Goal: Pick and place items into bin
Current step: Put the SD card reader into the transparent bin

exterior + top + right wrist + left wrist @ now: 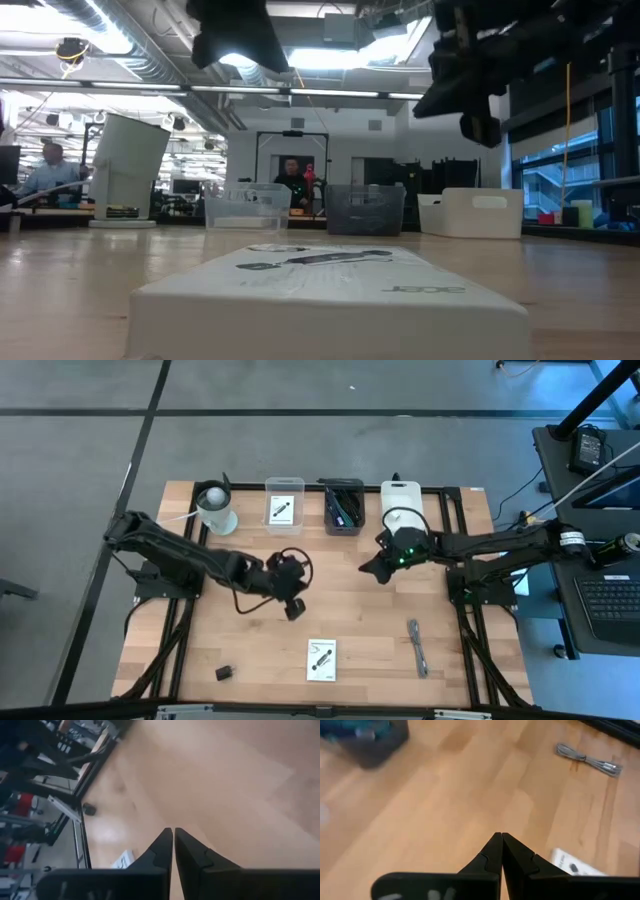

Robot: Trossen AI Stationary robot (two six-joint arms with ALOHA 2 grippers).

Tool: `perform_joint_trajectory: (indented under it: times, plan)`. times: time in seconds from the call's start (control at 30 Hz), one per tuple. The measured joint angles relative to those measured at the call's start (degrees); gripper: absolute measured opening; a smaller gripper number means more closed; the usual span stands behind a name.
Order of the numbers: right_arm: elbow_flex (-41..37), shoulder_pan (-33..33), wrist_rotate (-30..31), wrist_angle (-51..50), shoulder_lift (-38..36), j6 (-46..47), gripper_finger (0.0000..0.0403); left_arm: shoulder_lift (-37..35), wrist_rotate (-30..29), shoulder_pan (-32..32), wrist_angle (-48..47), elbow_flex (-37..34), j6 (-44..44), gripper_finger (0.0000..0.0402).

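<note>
White printed card (321, 659) lies flat beside grey cable (417, 647).

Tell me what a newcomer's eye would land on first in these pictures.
Two dark arms meet over mid-table, the left gripper and right gripper both shut and empty. Along the far edge stand a clear bin, a dark bin and a white bin. Near the front edge lie a white card, a grey cable and a small black block.

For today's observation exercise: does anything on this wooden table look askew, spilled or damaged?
Nothing stands out. The white printed card, grey cable and small black block lie loose but intact on the wooden table, simply not yet binned.
</note>
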Motion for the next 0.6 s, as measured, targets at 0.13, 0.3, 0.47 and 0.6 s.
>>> perform_joint_trajectory:
  times: [0.13,0.3,0.47,0.6]
  plan:
    - [3.18,6.15,6.17,-2.71,1.43,0.16,0.0005,0.95,3.5,-1.55,-2.08,0.64,-4.87,0.0002]
    - [12.19,15.38,16.44,-8.44,7.47,2.42,0.0003,0.97,4.97,-4.81,-2.5,0.23,-6.29,0.0002]
    - [26.36,21.9,20.34,-25.18,18.94,6.9,0.0002,0.97,3.81,-10.07,-2.21,0.23,-7.62,0.0002]
    - [38.09,25.46,20.41,-39.8,28.71,13.97,0.0002,0.97,1.24,-14.35,-2.0,0.23,-14.83,0.0002]
